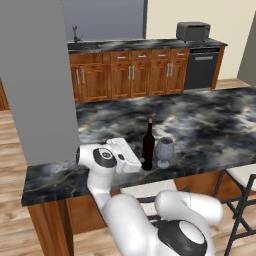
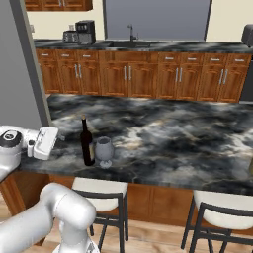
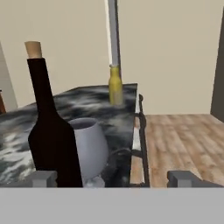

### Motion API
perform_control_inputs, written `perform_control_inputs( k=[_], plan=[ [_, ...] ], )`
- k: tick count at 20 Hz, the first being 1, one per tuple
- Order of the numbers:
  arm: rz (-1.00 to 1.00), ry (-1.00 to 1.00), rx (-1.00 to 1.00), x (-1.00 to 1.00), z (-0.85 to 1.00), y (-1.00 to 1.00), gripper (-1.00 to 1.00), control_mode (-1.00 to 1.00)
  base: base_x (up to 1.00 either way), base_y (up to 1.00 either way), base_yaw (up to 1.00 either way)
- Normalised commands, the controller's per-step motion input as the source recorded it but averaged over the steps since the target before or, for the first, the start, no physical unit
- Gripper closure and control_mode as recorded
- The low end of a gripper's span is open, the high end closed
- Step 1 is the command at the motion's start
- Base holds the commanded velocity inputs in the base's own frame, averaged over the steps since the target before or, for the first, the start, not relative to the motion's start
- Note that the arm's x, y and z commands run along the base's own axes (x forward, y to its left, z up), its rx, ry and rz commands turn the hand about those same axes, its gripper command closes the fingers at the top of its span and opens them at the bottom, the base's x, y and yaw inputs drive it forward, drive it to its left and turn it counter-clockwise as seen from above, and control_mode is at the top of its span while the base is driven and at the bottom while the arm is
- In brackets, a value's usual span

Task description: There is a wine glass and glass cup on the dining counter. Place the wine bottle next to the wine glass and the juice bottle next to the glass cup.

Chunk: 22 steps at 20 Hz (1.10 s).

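1. Gripper [image 3: 112, 177] – jaws spread wide, nothing between them. Both tips show at the bottom of the hand view with clear space across; the wine bottle [image 3: 51, 135] stands just ahead of the left tip, not clamped.
2. In the left base view the white hand [image 1: 122, 156] sits just beside the wine bottle [image 1: 148, 145], low over the near edge of the dining counter [image 1: 210, 125]. Contact or not, can't tell from here.
3. Wine bottle upright on the counter, wine glass [image 1: 164, 151] just beside it on the far side from the hand. Right base view agrees: bottle [image 2: 87, 143] and glass [image 2: 104, 151] side by side near the front edge, hand [image 2: 43, 142] off to their left.
4. Judgement: first half looks done – bottle placed next to the wine glass, grip let go.
5. Juice bottle [image 3: 115, 89] stands well apart, near the far end of the counter along the hand's line of sight. Untouched, by the look of it.
6. Glass cup – can't make it out in any view, too faint.
7. Left: back the hand clear of the wine bottle without tipping it, fetch the juice bottle, set it beside the cup.
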Motion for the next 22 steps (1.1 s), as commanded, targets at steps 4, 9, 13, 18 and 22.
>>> perform_control_inputs(
  k=[4,9,13,18,22],
  plan=[
    [0.34,0.13,0.11,-0.52,0.27,0.00,-1.00,-1.00,0.00,0.00,0.00],
    [0.43,0.12,0.03,-0.55,0.23,-0.03,-1.00,-1.00,0.00,0.00,0.00],
    [0.41,0.10,0.06,-0.59,0.19,-0.05,-1.00,-1.00,0.00,0.00,0.00],
    [0.28,0.20,0.21,-0.51,0.30,-0.09,-1.00,-1.00,0.00,0.00,0.00],
    [0.16,0.29,0.23,-0.39,0.29,-0.06,-1.00,-1.00,0.00,0.00,0.00]
  ],
)
